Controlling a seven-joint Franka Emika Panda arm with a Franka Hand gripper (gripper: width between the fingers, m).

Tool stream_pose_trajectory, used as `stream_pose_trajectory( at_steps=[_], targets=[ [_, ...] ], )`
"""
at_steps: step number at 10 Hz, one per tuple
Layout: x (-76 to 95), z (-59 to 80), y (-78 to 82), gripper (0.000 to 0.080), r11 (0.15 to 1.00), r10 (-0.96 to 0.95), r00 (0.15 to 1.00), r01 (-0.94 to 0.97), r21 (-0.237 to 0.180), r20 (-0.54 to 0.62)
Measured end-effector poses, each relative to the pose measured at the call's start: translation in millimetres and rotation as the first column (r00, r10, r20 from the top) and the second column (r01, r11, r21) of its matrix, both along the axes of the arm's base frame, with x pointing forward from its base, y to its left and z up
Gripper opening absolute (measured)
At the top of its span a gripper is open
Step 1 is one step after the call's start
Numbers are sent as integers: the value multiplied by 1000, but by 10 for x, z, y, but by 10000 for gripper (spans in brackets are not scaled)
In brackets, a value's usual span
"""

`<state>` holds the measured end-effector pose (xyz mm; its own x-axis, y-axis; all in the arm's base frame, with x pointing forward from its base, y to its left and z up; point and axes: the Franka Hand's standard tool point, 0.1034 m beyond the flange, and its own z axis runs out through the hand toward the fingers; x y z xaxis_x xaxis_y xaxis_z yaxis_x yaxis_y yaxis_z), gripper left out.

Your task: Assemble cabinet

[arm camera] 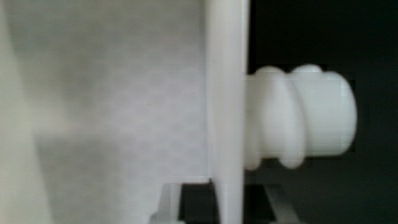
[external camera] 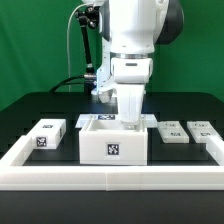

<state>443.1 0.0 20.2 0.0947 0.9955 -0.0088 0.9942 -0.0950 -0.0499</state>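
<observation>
The cabinet (external camera: pixel 113 145), an open white box with a square tag on its front, stands on the black table in the middle of the exterior view. My gripper (external camera: pixel 128 121) reaches straight down onto its upper rim, towards the exterior view's right. In the wrist view the gripper (arm camera: pixel 230 203) has one dark finger on each side of a thin white wall of the cabinet (arm camera: pixel 228 90), pressed against it. A ribbed white round knob (arm camera: pixel 306 115) sticks out from that wall. A small white tagged block (external camera: pixel 45 135) lies at the exterior view's left.
Two flat white tagged pieces (external camera: pixel 173 132) (external camera: pixel 203 130) lie at the exterior view's right. A long low white border rail (external camera: pixel 110 174) runs along the front and up both sides of the table. A black cable hangs behind the arm.
</observation>
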Motion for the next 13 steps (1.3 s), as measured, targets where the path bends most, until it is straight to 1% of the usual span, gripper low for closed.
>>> stream_pose_trajectory(
  at_steps=[1, 2, 3, 4, 5, 6, 7, 11, 12, 13],
  targets=[
    [1, 0, 1, 37, 1000, 0, 1000, 0, 0, 0],
    [40, 1, 21, 38, 1000, 7, 1000, -7, 3, 9],
    [77, 2, 72, 38, 1000, 11, 1000, -11, 7, 17],
    [143, -10, 201, 37, 1000, 14, 1000, -14, 12, 16],
    [256, -8, 326, 37, 999, 33, 999, -33, 18, 18],
    [317, -1, 375, 37, 999, 33, 999, -33, 20, 16],
    [331, 12, 398, 37, 1000, 10, 1000, -10, 20, 18],
    [331, -1, 395, 37, 1000, 9, 1000, -9, 21, 18],
    [364, -3, 458, 37, 1000, 15, 1000, -16, 26, 24],
    [401, -8, 570, 37, 999, 29, 999, -29, 32, 24]
  ],
)
